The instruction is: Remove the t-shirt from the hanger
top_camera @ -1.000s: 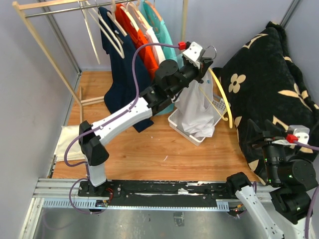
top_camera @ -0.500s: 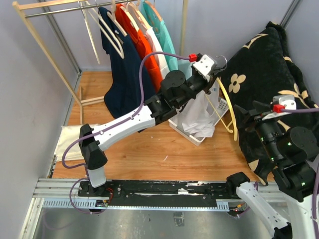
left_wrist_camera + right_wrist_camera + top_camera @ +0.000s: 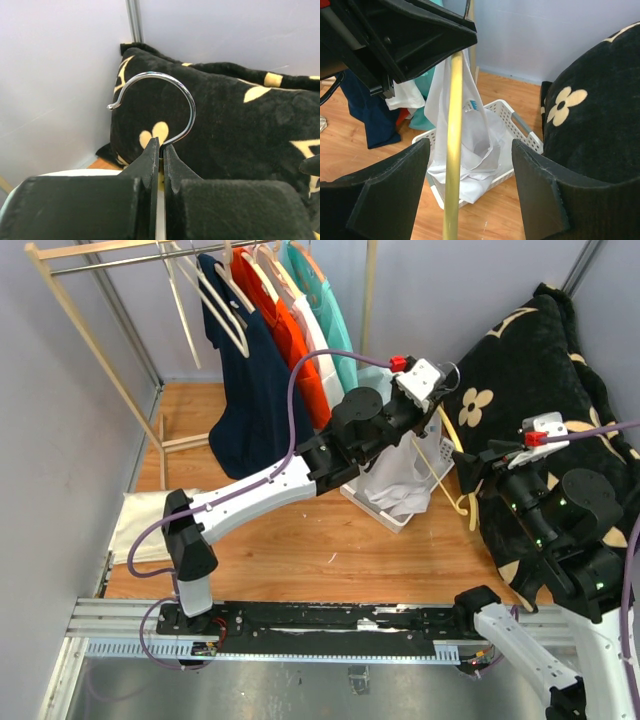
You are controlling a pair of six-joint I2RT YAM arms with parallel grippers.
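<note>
T-shirt (image 3: 395, 475), white, hangs off the yellow hanger (image 3: 452, 455), whose wire hook is pinched at its neck by the closed jaws of the left gripper (image 3: 159, 150). The cloth's lower end slumps into the white basket (image 3: 372, 505) on the wooden surface. The right gripper (image 3: 470, 150) has its jaws wide apart and holds nothing, straddling the hanger's yellow arm just beside the cloth. To pull well, I judge those jaws should close on the bare yellow arm and hold it, so that the left can let go of the hook.
</note>
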